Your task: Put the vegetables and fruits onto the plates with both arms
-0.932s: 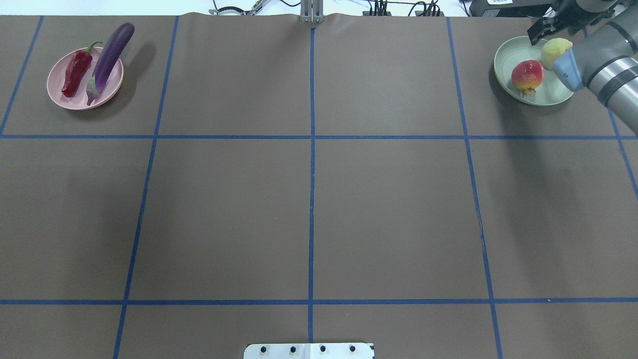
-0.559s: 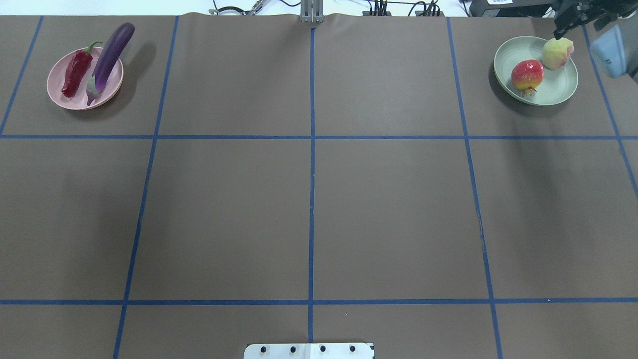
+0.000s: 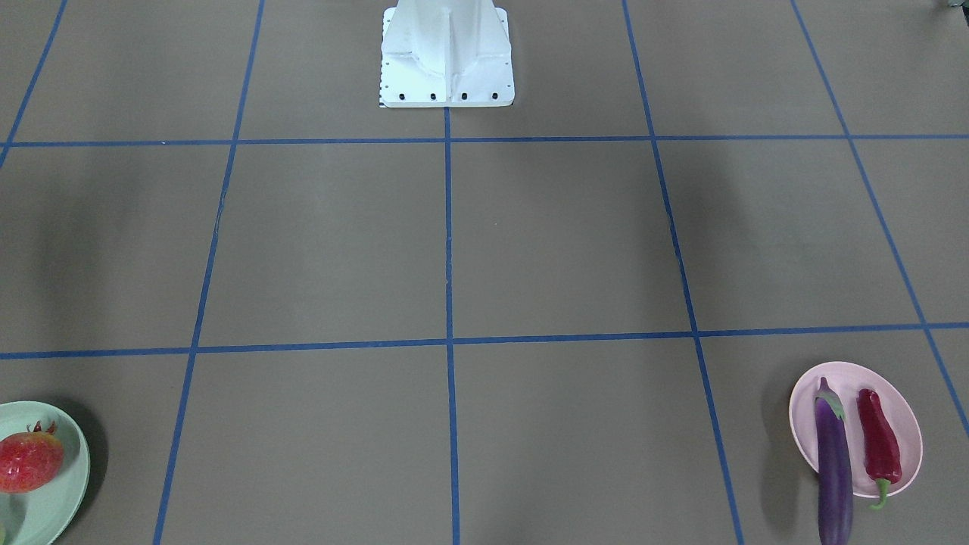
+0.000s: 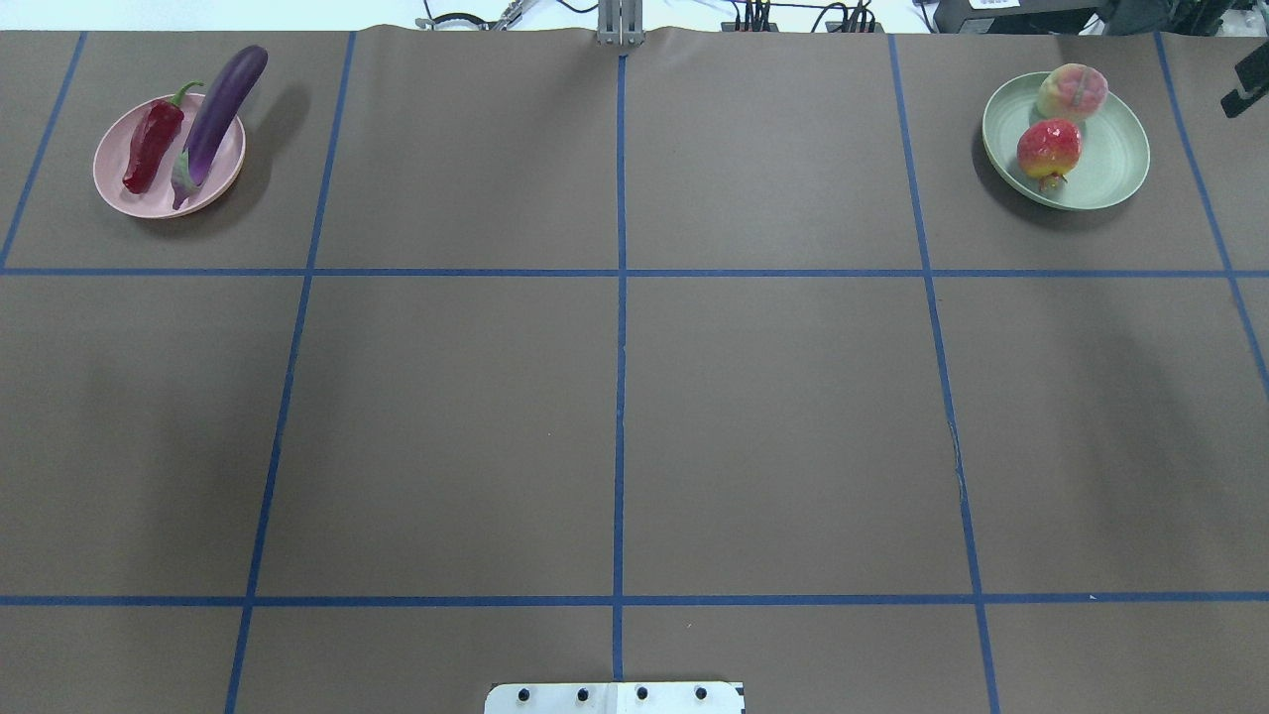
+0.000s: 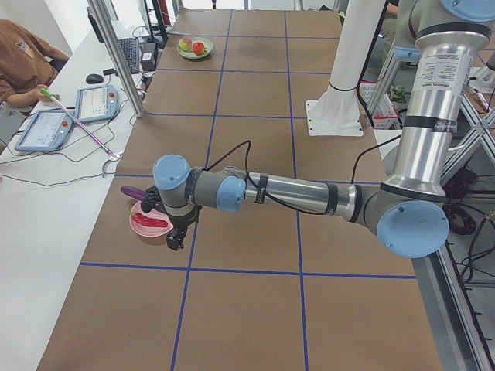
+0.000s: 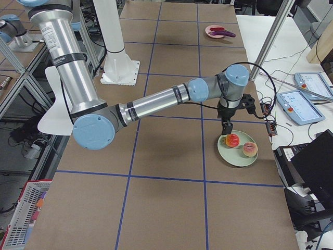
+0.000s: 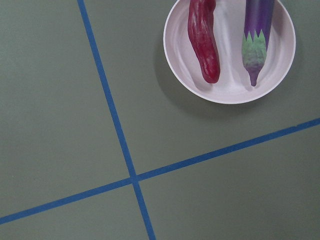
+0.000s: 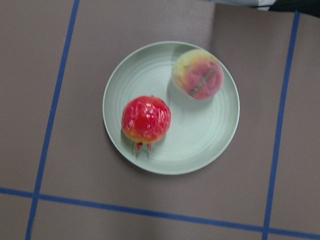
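The purple eggplant (image 4: pixel 216 111) and the dark-red chili (image 4: pixel 153 146) lie side by side on the pink plate (image 4: pixel 220 177), and the eggplant's tip sticks out over the rim. They also show in the left wrist view: eggplant (image 7: pixel 256 40), chili (image 7: pixel 204 42), plate (image 7: pixel 227 85). The red bumpy fruit (image 4: pixel 1048 147) and the peach (image 4: pixel 1072 91) sit on the green plate (image 4: pixel 1115 149), seen also in the right wrist view (image 8: pixel 200 140). My left gripper (image 5: pixel 176 239) hangs beside the pink plate. My right gripper (image 6: pixel 227 129) hangs over the green plate's edge. Both are open.
The brown table cover carries a blue tape grid. The white robot base (image 3: pixel 447 53) stands at the near middle edge. Cables and tablets (image 5: pixel 93 104) lie beyond the far edge, where an operator (image 5: pixel 23 62) sits.
My right arm has drawn back to the right, almost out of the overhead view. The peach has rolled a little left on the green plate. The pink plate is unchanged.
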`<state>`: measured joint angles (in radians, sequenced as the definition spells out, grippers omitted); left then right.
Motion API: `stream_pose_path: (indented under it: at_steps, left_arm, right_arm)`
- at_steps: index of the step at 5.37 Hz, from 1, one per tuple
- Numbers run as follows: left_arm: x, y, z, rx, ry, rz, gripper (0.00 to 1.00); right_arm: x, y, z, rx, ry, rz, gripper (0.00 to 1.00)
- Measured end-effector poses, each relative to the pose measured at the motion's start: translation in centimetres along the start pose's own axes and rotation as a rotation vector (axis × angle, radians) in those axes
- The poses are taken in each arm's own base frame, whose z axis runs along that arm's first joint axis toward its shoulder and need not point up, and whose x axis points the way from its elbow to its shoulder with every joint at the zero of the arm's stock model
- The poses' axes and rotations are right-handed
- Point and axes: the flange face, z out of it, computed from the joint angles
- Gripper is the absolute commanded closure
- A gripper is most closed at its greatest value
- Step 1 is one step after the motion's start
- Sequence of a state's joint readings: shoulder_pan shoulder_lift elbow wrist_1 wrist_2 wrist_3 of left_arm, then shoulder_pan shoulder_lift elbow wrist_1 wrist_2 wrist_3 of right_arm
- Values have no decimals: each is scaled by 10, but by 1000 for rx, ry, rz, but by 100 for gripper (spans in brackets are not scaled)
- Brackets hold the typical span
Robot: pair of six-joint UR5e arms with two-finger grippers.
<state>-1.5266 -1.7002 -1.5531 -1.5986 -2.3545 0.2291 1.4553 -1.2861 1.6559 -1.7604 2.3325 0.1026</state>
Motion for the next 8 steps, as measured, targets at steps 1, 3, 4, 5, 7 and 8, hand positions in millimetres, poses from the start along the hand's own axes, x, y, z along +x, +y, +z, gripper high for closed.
stream_pose_path:
  at_steps: [1,3,4,5,7,8]
  left_arm:
    - [-13,19,2,-13,1,0,0]
    - [-26,48,8,-30,6,-25,0]
    - [-32,58,5,-25,2,-40,0]
    - [-37,66,2,-22,-11,-53,0]
    - [-47,83,9,-54,-54,-45,0]
    - [-50,89,12,-65,-59,-37,0]
  right_arm:
    - [39,41,7,-29,-13,-12,0]
    - [93,100,23,-66,-75,1,0]
    - [110,121,36,-88,-78,24,0]
    - [129,137,54,-118,-67,49,0]
    - [148,157,71,-117,-41,52,0]
    - [149,158,72,-109,-38,46,0]
